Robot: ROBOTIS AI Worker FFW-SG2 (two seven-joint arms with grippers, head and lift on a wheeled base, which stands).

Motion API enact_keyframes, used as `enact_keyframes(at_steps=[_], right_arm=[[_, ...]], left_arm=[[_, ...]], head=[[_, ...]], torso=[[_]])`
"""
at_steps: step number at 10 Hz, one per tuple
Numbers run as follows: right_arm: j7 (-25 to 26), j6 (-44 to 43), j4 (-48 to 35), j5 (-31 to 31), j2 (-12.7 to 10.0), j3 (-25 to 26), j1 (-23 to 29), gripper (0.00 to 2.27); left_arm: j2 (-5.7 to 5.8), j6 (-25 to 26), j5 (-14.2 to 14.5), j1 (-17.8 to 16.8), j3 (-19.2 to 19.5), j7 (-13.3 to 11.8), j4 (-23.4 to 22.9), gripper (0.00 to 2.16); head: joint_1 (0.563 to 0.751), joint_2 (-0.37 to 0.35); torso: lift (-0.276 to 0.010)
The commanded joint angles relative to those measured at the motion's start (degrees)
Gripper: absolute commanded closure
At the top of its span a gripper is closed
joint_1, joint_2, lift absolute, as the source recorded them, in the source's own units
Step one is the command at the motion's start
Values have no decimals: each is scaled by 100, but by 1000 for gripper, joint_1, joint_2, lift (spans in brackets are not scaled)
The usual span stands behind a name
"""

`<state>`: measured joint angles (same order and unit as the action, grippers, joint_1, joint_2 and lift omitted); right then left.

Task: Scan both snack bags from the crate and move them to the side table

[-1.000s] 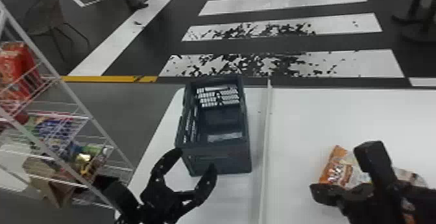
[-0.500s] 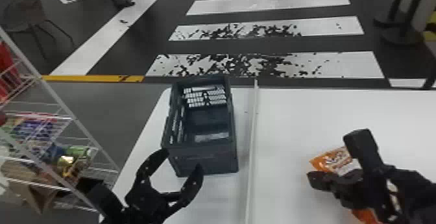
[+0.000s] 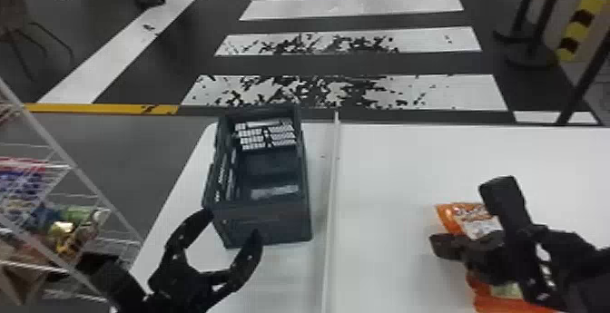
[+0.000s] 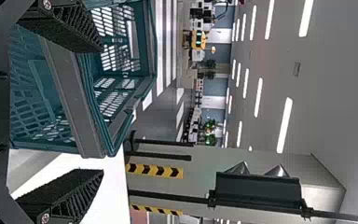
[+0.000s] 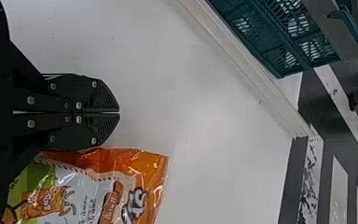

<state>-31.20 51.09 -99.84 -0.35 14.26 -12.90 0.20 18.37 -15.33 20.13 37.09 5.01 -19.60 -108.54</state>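
- Right tool [image 3: 435, 246]: fingers pressed flat together, nothing pinched. Bag's weight is on the desk [image 3: 390, 198], not the grip.
- Snack bag [image 3: 472, 221]: just beside the right tool's fingers, partly hidden by that arm in the head view. Printed face up. Can't tell if the fingers touch it. Shut fingers make sense for nudging or steadying film; a pick would need them parted.
- Left tool [image 3: 232, 226]: fingers spread, nothing between them gripped. Sits at the crate's [image 3: 281, 226] near end. Can't tell contact. Probably parked there to steady the crate or reach in.
- Crate: upright, just past the left tool, long side running away from it. That puts the mouth within its reach, likely on purpose.
- Strip [image 3: 334, 176]: between the two tools, crate on the left tool's side, bag on the right tool's. Reads as a divider between source and drop area, a guess.
- Scan status: can't tell. Flat, print-up pose would suit a code read, if the code is on that face.
- Next, likely: sort out the bag first, right tool parting its fingers if it has to lift. Risk: closed tips skid on slick film or fold the bag's edge under.
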Motion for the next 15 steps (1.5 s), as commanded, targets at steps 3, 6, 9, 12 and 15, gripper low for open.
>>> enact_keyframes(at_steps=[3,6,9,12,15], right_arm=[[0,-32,9,0,200,235,85,1986],[0,-68,35,0,358,446,156,1986],[-18,-173,176,0,402,622,156,1986],[-35,-103,-220,-352,402,798,305,1986],[-27,407,-1248,-668,350,1158,472,1986]], left_arm=[[0,0,0,0,0,0,0,80],[0,0,0,0,0,0,0,80],[0,0,0,0,0,0,0,80],[-17,18,-9,0,0,0,0,80],[-17,18,-17,18,0,0,-18,80]], head=[[695,149],[695,104],[695,65],[695,49],[695,81]], torso=[[-99],[-99],[-99],[-99],[-99]])
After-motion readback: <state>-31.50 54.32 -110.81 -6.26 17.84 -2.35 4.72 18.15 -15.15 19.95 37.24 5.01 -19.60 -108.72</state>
